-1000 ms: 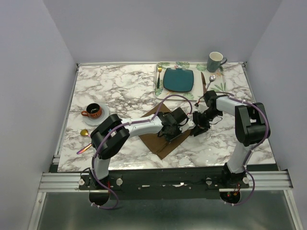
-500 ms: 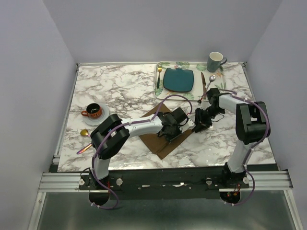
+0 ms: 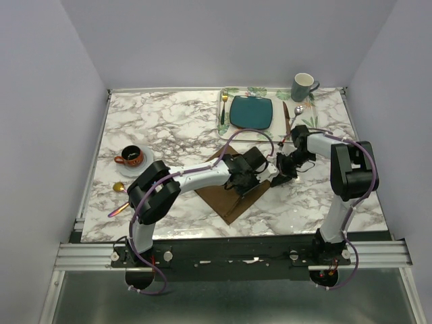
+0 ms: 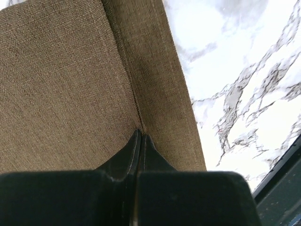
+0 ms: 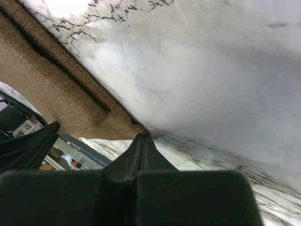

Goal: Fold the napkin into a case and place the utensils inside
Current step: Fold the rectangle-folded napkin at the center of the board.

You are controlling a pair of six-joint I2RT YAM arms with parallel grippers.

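Plainly, both of my tools are down on the napkin (image 3: 226,202), which lies as a dark brown diamond in the middle of the bench (image 3: 169,121), just in front of my arms; my left tool (image 4: 141,136) is clenched, its tips pinched together on the cloth right where a hem line runs up from them; my right tool (image 5: 142,137) is clenched too, its tips meeting at a doubled corner on the napkin's right side, and from the wrist view I judge that it grips that corner, though the bite looks thin. The utensils (image 3: 117,202) lie well apart, one spoon at the bench's left edge, near the cup and saucer (image 3: 131,158), and the others on the tray at the back, untouched, so I take the fold to be the step in hand.

To do it well, I would lift both pinches together and only just off the marble, so the cloth does not drag or bunch; I would carry them at one pace along one line, keeping the edge between them taut but not stretched; I would lay the raised edge squarely on the layer beneath, hem on hem, then let go only once it rests flat; a slip at the right corner is the risk, since so little cloth sits between those tips.
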